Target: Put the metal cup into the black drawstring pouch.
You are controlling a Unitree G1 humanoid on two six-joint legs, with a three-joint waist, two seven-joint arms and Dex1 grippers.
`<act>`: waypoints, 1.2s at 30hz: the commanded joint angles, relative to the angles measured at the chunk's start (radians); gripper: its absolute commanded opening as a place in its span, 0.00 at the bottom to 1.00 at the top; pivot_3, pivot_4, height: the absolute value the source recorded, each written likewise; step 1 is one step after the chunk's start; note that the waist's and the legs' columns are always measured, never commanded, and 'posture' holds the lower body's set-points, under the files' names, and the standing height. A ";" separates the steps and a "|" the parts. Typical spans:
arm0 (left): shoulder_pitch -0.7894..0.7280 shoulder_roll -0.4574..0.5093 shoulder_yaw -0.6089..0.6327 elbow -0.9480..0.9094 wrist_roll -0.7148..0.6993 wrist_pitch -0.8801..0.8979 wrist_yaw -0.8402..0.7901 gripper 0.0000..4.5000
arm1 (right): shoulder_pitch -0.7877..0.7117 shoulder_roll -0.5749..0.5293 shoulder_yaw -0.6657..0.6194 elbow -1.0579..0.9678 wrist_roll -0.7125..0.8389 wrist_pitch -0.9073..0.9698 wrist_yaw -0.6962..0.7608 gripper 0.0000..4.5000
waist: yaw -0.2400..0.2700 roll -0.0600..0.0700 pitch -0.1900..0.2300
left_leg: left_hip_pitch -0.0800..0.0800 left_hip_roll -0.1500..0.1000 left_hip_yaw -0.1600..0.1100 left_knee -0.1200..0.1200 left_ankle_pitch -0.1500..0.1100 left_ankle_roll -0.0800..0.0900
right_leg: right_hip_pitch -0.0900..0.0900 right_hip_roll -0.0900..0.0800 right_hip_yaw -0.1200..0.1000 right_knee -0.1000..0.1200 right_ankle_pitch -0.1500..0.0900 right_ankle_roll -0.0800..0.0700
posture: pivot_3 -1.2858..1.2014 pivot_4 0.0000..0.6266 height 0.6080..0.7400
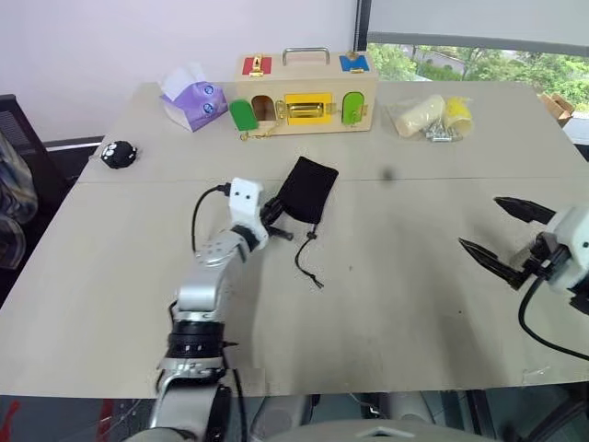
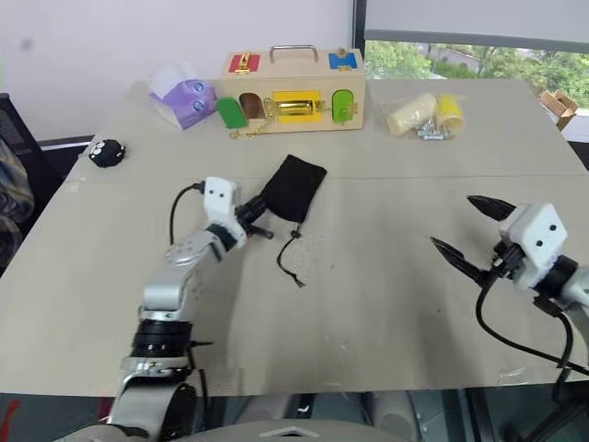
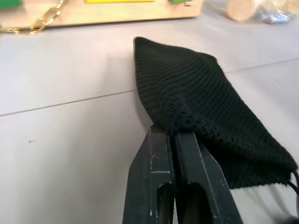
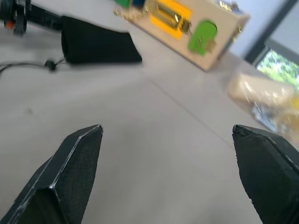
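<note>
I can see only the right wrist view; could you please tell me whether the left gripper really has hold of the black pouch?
Observer: Yes. The left gripper is shut on fabric at the black pouch's side edge.
Operator: Thank you. How does my right gripper stand relative to the pouch?
Observer: The right gripper is open, well off to the pouch's right over the table.

The left gripper's fingertips (image 3: 175, 135) are buried in the fabric edge of the black drawstring pouch (image 3: 205, 102), whose mouth corner runs off frame at four o'clock. The clear bag (image 1: 431, 117) at one o'clock holds contents too small to identify.
</note>
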 commanded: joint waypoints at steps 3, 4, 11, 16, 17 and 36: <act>-0.020 -0.077 -0.013 -0.117 0.027 0.118 0.150 0.01 | 0.067 -0.041 -0.106 0.016 -0.043 0.019 0.022 1.00 | 0.001 0.000 0.000 | 0.000 0.000 0.002 0.001 0.000 0.000 | 0.000 0.000 0.002 0.000 0.001 0.001 | 0.52 0.24 1.00; -0.020 -0.087 -0.017 -0.123 0.031 0.124 0.161 0.01 | 0.082 -0.046 -0.113 0.029 -0.057 0.022 0.025 1.00 | 0.002 0.000 0.000 | 0.000 0.000 0.002 0.001 0.000 0.000 | 0.000 0.000 0.003 0.000 0.001 0.001 | 0.52 0.24 1.00; -0.011 -0.124 -0.053 -0.152 0.036 0.143 0.178 0.01 | 0.102 -0.073 -0.119 0.094 -0.147 0.107 -0.028 1.00 | 0.010 0.000 0.000 | 0.000 0.000 0.003 0.002 0.000 0.000 | 0.000 0.000 0.003 0.000 0.001 0.002 | 0.52 0.24 1.00; 0.005 -0.148 -0.065 -0.212 0.002 0.188 0.156 0.01 | 0.126 -0.100 -0.121 0.107 -0.188 0.153 -0.018 1.00 | 0.010 0.000 0.000 | 0.000 0.000 0.004 0.002 0.000 0.000 | 0.000 0.000 0.004 0.000 0.001 0.002 | 0.52 0.24 1.00; 0.011 -0.147 -0.072 -0.223 0.000 0.194 0.148 0.01 | 0.133 -0.104 -0.121 0.107 -0.196 0.159 -0.016 1.00 | 0.010 0.000 0.000 | 0.000 0.000 0.004 0.002 0.000 0.000 | 0.000 0.000 0.004 0.000 0.001 0.002 | 0.52 0.24 1.00; -0.005 -0.126 -0.045 -0.269 -0.176 0.389 0.015 0.00 | 0.053 -0.073 -0.060 -0.059 -0.157 0.305 -0.049 0.02 | 0.004 0.000 0.000 | 0.000 0.000 0.005 0.002 0.000 0.000 | 0.000 0.001 0.005 0.000 0.001 0.002 | 0.52 0.24 1.00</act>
